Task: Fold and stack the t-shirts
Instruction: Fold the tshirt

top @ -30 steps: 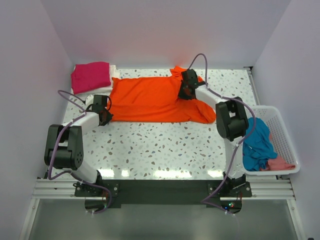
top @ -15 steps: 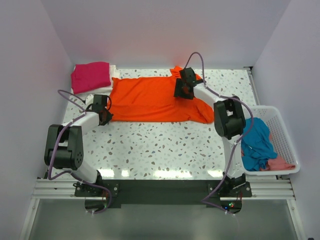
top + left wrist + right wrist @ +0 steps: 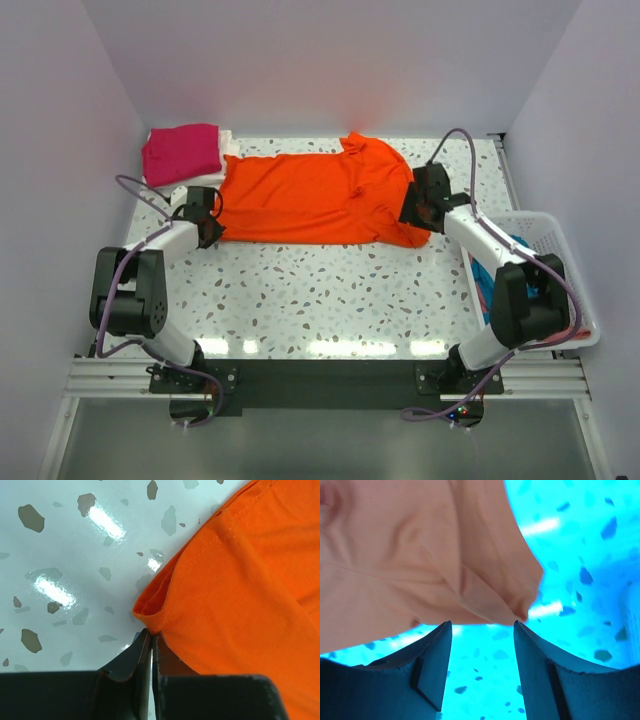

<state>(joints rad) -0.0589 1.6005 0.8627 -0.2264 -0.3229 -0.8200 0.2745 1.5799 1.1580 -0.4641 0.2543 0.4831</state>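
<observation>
A bright orange t-shirt [image 3: 315, 195] lies spread flat across the back of the table. My left gripper [image 3: 213, 232] is shut on its near left corner; the left wrist view shows the hem fold [image 3: 150, 615] pinched at the fingertips [image 3: 151, 632]. My right gripper [image 3: 410, 212] hovers open at the shirt's right end. In the right wrist view its fingers [image 3: 435, 650] stand apart over bare table, with the shirt's edge [image 3: 510, 605] just beyond the tips and nothing between them. A folded magenta-pink shirt [image 3: 182, 152] rests on a white one [image 3: 229, 143] at the back left.
A white slatted basket [image 3: 560, 250] stands on the table's right end, with a teal-blue shirt [image 3: 477, 285] in it mostly hidden behind my right arm. Walls close in at the back and both sides. Speckled tabletop [image 3: 320, 290] lies in front of the orange shirt.
My right gripper opened, let go of the orange shirt near its collar and swung right and nearer, to the shirt's right end. The left gripper stayed shut on its corner.
</observation>
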